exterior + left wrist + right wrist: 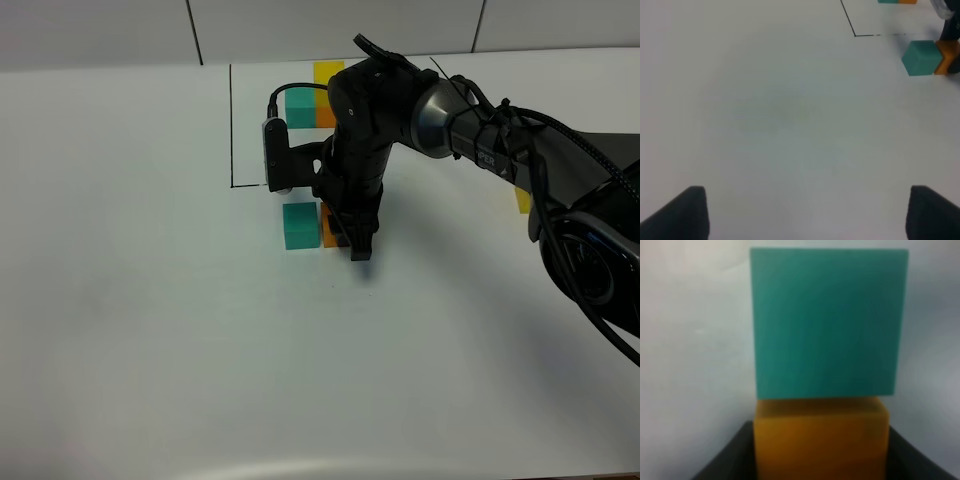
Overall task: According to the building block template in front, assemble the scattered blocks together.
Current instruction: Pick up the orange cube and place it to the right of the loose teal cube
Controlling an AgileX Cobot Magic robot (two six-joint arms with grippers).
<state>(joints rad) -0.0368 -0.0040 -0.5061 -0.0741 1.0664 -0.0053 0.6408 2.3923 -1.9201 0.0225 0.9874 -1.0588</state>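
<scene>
The right pincer [352, 243] is pinching the orange block [331, 234] and holding it flush against the teal block [300, 226], just below the template [305, 107], probably to copy its row. The left pincer [807, 195] is hanging spread over the table [765, 110].

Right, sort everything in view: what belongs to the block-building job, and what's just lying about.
Belongs to the job:
template
teal block
orange block, gripped by the right claw
yellow block, mostly hidden behind the arm

Not part of it right now:
white table
tiled wall
left claw, open and holding nothing
</scene>
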